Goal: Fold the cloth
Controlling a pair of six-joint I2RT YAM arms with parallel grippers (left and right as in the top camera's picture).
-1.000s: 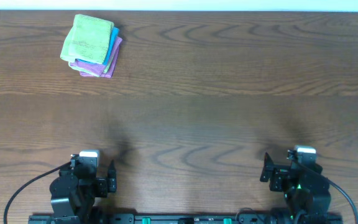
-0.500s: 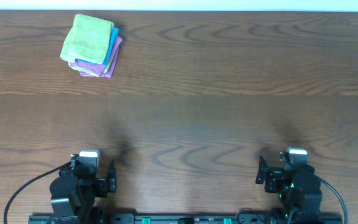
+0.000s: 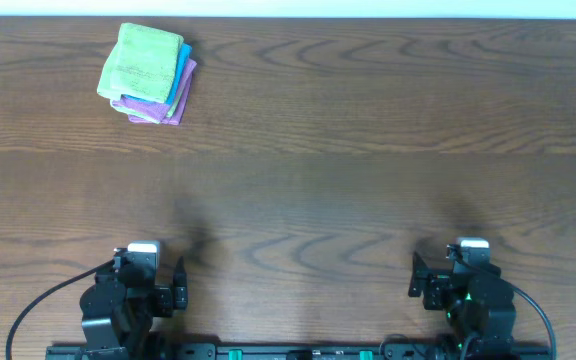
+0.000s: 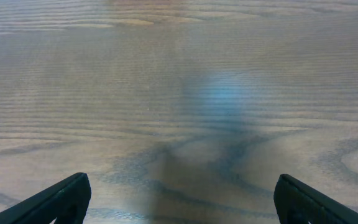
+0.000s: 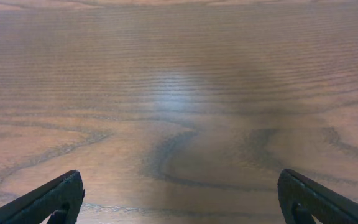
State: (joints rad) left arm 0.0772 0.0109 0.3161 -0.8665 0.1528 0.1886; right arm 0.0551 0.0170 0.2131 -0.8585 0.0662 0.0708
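Observation:
A stack of folded cloths (image 3: pixel 147 73), green on top of blue and purple ones, lies at the far left of the table in the overhead view. My left gripper (image 3: pixel 154 283) rests at the near left edge, far from the stack. In its wrist view its jaws (image 4: pixel 180 199) are wide apart with only bare wood between them. My right gripper (image 3: pixel 448 280) rests at the near right edge. Its jaws (image 5: pixel 182 199) are also wide apart and empty. No cloth shows in either wrist view.
The wooden table (image 3: pixel 348 180) spans the whole overhead view. Both arm bases and their cables sit along the near edge.
My right arm has shifted a little to the left along the near edge. The left arm and the cloth stack have not moved.

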